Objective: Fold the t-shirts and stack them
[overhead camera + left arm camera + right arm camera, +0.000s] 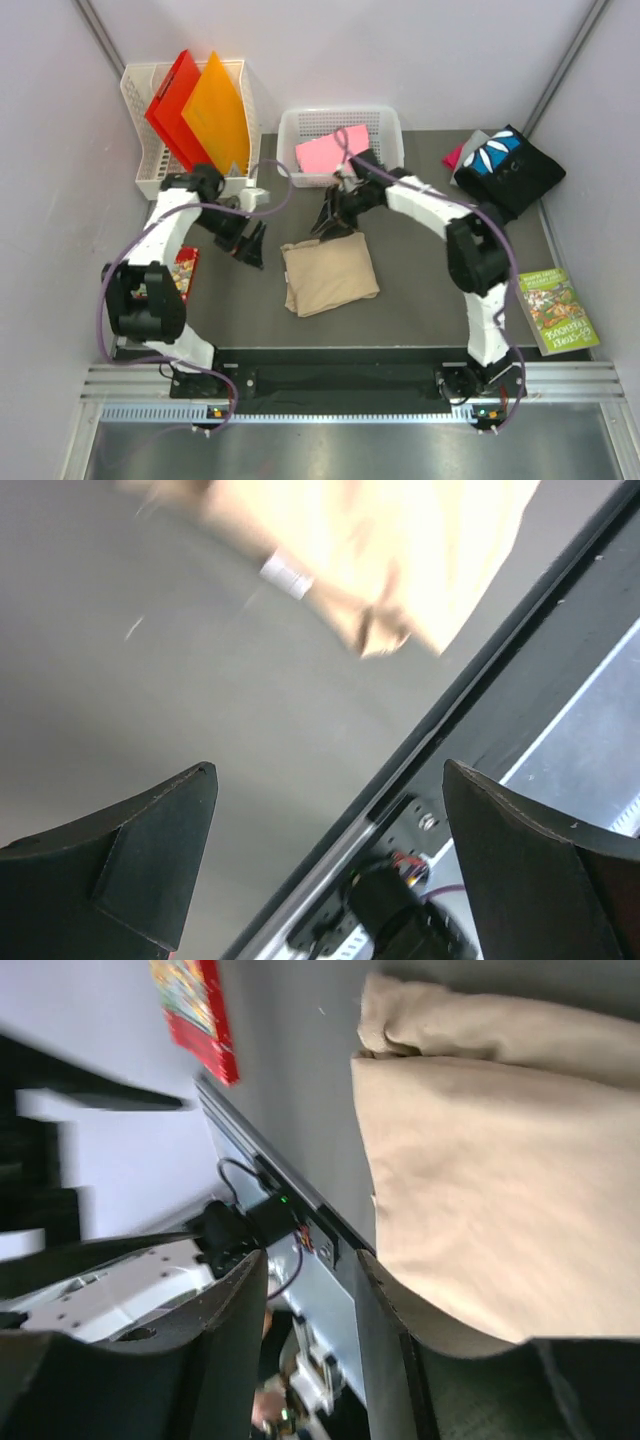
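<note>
R gripper (336,216) at far edge of folded tan shirt (330,272), jaws partly apart, nothing btwn them.
L gripper (250,245) wide apart, just left of it over table (420,300). Pink shirt (328,152) in basket (390,118); black shirt (512,170) far right.

folded t-shirt (330,275): centre of table (425,290) | basket (392,125): behind it | book (557,310): right

Plain tan t-shirt (328,275); plain pink t-shirt (330,152); black t-shirt (515,170) with blue-and-white print; red folder (172,100); orange folder (222,105); white mesh basket (388,118); green-covered book (558,310); red booklet (185,270); dark grey tabletop (420,290).
</note>
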